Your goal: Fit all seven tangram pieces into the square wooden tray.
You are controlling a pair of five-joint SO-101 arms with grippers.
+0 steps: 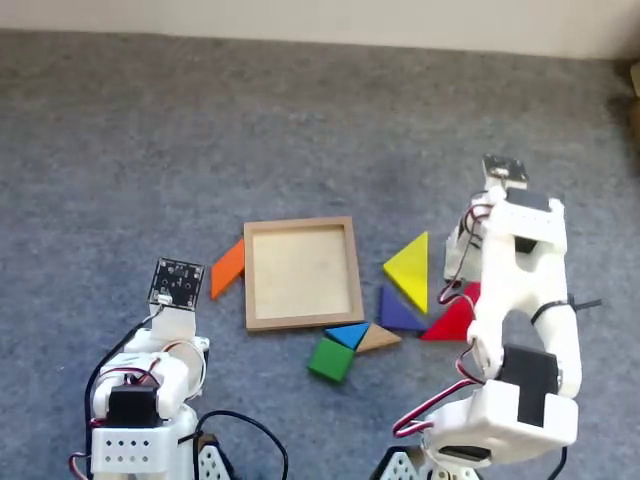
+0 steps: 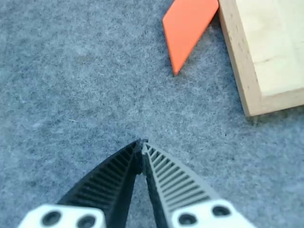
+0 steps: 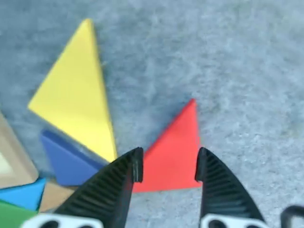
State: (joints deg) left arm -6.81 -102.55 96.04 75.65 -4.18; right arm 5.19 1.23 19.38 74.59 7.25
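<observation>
Now | right gripper (image 3: 168,164) parted | red triangle (image 3: 176,140) directly beneath

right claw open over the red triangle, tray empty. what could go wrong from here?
1. The right claw is open over the red triangular piece, with the yellow triangular piece and dark blue triangular piece close beside it; closing may shove those.
2. The pieces lie flat on grey carpet, so the claw could snag or slip.
3. The orange parallelogram piece sits hard by the square wooden tray, leaving the shut left claw little room there.
</observation>
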